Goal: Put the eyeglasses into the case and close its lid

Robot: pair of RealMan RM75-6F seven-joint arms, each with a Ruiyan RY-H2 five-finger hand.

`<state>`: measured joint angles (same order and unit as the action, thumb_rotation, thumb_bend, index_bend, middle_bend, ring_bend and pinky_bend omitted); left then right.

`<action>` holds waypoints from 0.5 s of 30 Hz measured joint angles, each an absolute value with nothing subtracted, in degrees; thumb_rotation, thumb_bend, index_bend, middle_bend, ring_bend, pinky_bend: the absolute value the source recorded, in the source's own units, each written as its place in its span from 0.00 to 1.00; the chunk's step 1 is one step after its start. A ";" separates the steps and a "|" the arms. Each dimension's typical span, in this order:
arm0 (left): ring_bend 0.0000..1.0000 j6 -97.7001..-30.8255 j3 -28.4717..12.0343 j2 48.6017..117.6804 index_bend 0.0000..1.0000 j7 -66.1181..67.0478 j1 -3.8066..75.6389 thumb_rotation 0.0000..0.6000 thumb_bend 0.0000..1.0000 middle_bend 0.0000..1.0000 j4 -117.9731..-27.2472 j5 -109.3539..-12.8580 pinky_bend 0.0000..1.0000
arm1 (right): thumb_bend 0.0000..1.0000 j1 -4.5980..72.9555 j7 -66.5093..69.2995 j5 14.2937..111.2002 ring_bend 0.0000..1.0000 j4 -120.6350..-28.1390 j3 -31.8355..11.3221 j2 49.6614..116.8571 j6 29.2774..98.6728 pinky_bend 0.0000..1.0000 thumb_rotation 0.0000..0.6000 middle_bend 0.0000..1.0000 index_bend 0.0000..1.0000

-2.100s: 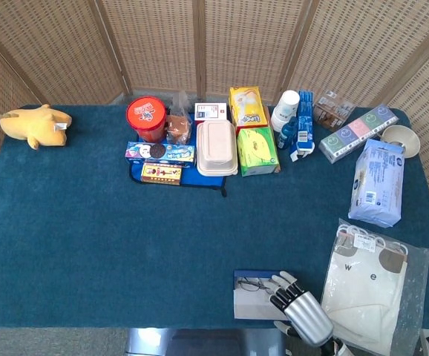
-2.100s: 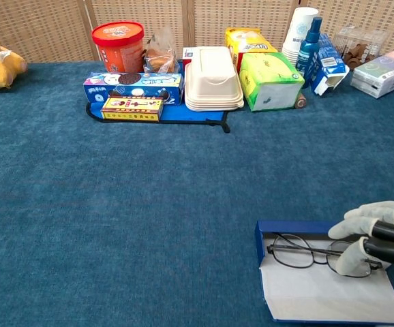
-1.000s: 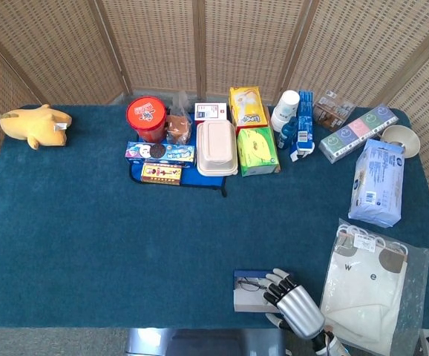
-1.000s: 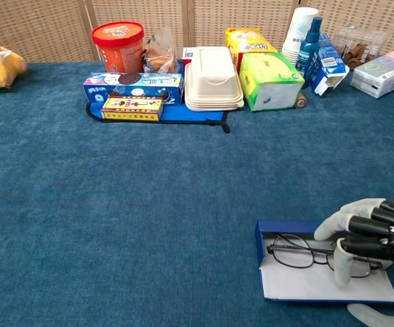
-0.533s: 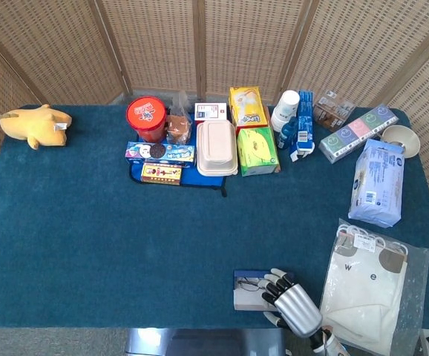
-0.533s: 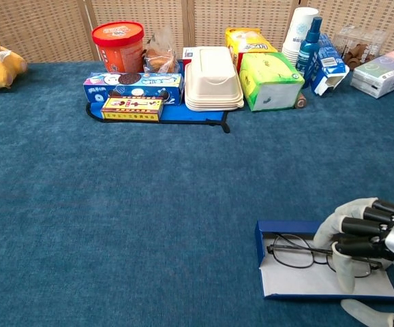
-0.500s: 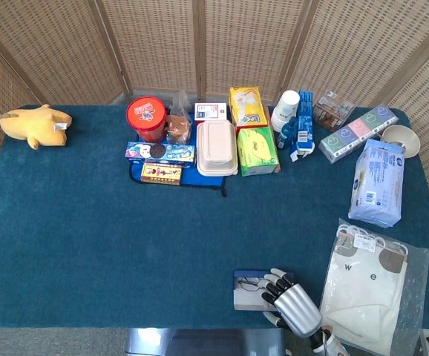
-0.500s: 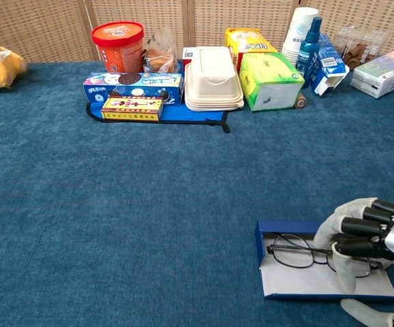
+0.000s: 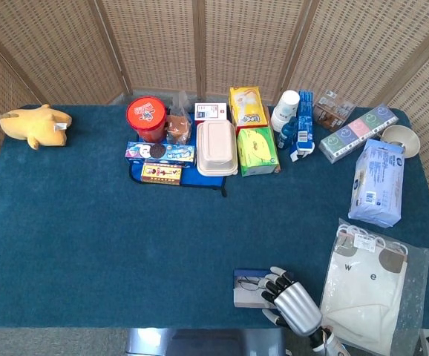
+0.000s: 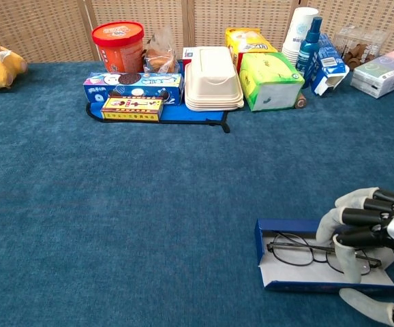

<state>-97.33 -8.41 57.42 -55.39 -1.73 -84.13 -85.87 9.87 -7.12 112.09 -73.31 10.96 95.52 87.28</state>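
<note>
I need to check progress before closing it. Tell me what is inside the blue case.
The glasses lie inside the open blue case on its pale lining. The robot hand covers their right end and that end of the case.

I see a deep teal-blue cloth over the table (image 9: 88, 245). At its near edge sits the case (image 10: 285, 262), navy blue outside, pale grey-white inside, with the thin black-wire eyeglasses (image 10: 299, 246) in it. My right hand (image 10: 369, 231) is silver-grey with black fingers (image 10: 360, 218) and white tips. At the far left corner lies a yellow plush toy (image 9: 35, 124). Along the far edge I make out a red tub (image 9: 146, 119), a cream clamshell box (image 9: 216, 147), a lime-green box (image 9: 257, 150) and a white cup (image 9: 286, 110). Behind the table stands a tan woven screen (image 9: 237, 37).
</note>
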 measured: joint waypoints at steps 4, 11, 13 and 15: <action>0.16 -97.31 -8.47 57.57 0.11 -55.57 -1.70 1.00 0.31 0.27 -84.02 -85.81 0.04 | 0.30 10.49 -7.28 112.17 0.34 -74.25 10.58 95.08 86.99 0.27 1.00 0.41 0.65; 0.16 -97.34 -8.52 57.62 0.11 -55.58 -1.66 1.00 0.31 0.27 -83.99 -85.82 0.04 | 0.30 11.92 -7.77 112.20 0.34 -75.88 9.50 94.23 86.11 0.27 1.00 0.41 0.65; 0.16 -97.28 -8.52 57.63 0.11 -55.55 -1.65 1.00 0.31 0.27 -84.00 -85.79 0.04 | 0.30 12.42 -7.86 112.12 0.34 -76.49 9.08 93.91 85.73 0.27 1.00 0.41 0.65; 0.16 -97.24 -8.51 57.67 0.11 -55.55 -1.63 1.00 0.31 0.27 -84.00 -85.78 0.04 | 0.30 13.02 -7.88 111.90 0.34 -77.06 8.48 93.55 85.32 0.27 1.00 0.41 0.65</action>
